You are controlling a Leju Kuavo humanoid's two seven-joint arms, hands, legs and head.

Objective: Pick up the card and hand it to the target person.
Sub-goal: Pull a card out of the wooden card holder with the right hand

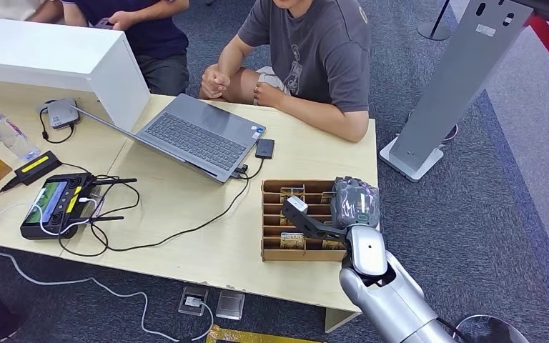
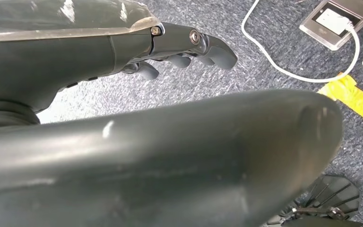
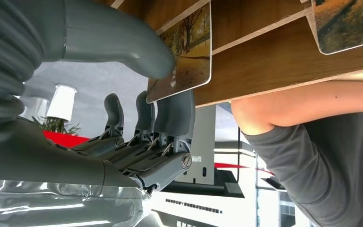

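Right hand (image 3: 137, 123) has its thick grey thumb and dark fingers (image 3: 177, 113) pinched on a glossy card printed with an autumn tree scene (image 3: 189, 52) — the card's poking out of a slotted brown wooden card box (image 1: 307, 218) on the light wood table (image 1: 186, 214). Left hand (image 2: 184, 52) hangs over grey carpet, fingers loosely curled, holding nothing. A person in a grey t-shirt (image 1: 314, 50) sits just behind the box.

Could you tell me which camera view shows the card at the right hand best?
The right wrist view: the card with a tree picture sits between the right hand's thumb and fingers. In the head view the hand covers it above the slotted box.
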